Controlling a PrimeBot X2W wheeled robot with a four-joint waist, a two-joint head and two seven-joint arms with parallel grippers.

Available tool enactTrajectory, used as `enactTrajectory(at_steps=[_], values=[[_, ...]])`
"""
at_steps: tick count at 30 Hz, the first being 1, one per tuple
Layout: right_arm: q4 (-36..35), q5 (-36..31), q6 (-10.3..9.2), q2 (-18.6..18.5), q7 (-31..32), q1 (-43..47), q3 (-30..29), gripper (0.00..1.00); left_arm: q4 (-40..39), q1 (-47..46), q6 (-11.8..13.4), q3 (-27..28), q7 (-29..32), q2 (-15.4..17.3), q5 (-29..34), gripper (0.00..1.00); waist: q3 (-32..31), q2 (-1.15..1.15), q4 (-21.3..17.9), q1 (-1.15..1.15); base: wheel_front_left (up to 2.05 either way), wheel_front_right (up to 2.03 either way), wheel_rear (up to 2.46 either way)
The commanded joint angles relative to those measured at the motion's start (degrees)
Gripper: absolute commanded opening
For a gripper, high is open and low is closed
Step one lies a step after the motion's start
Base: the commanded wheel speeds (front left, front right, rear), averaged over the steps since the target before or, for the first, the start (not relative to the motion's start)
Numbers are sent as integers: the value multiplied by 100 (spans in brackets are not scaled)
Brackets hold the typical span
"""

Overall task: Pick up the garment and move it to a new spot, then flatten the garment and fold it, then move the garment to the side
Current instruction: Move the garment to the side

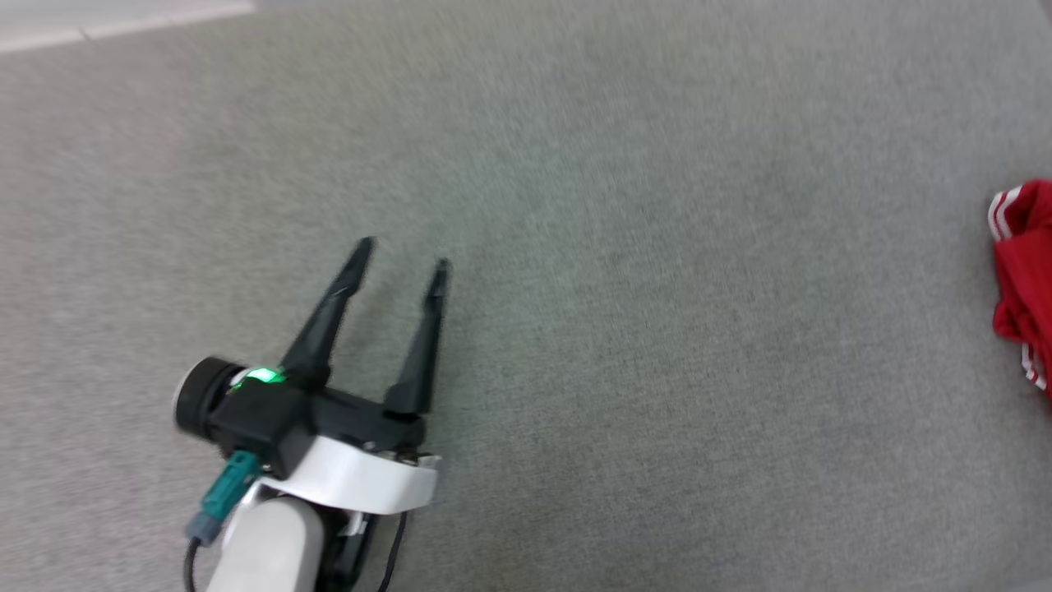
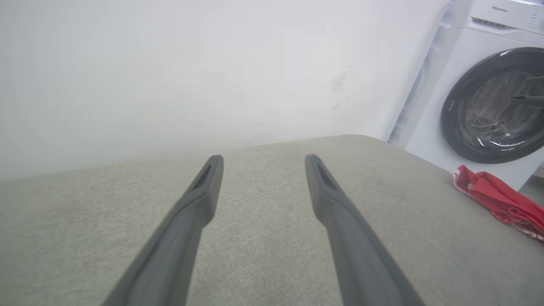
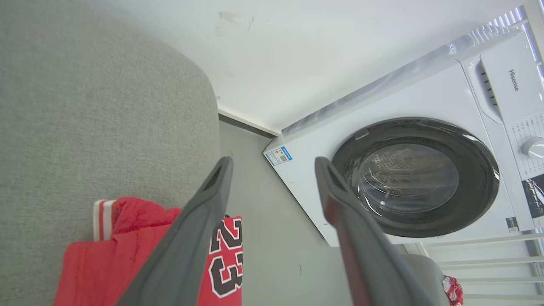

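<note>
Grey cushion fabric (image 1: 657, 247) lies under both arms. Left gripper (image 1: 403, 253) points along the cushion, fingers wide apart and empty. Right gripper (image 3: 273, 160) tilts downward, also spread and empty. Just beneath one of its fingers lies the garment (image 3: 97, 263), bunched lengthwise along the cushion edge, its "23" (image 3: 227, 255) showing. Beyond the fingertips stands a washing machine (image 3: 382, 106) marked "Hisense".

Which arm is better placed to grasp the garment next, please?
Probably right: the right gripper, open, hangs close by the garment, while the left gripper sits over bare surface, far from it.

Home laundry corner, front-loading washing machine (image 3: 416, 178) (Hisense badge), grey upholstered surface (image 1: 575, 247), plain white wall (image 2: 170, 63)
</note>
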Motion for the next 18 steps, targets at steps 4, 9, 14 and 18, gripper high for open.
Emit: enactTrajectory(at_steps=[4, 9, 14, 18], values=[[-620, -2, -6, 530, -600, 429, -293, 100, -19, 314, 81, 374, -12, -140, 43, 100, -746, 0, 431, 0, 0, 0, 0], [-1306, 157, -6, 1486, -1289, 1011, -607, 100, -37, 590, 166, 746, -12, -223, 137, 100, -1119, 0, 727, 0, 0, 0, 0], [-1895, 311, -6, 2577, -1817, 1728, -794, 100, 119, 854, 223, 1003, -12, -283, 185, 100, -1437, 0, 947, 0, 0, 0, 0], [-2110, 421, -5, 3077, -2168, 2261, -656, 100, 207, 1005, 244, 1116, -12, -322, 231, 100, -1585, 0, 1081, 0, 0, 0, 0]])
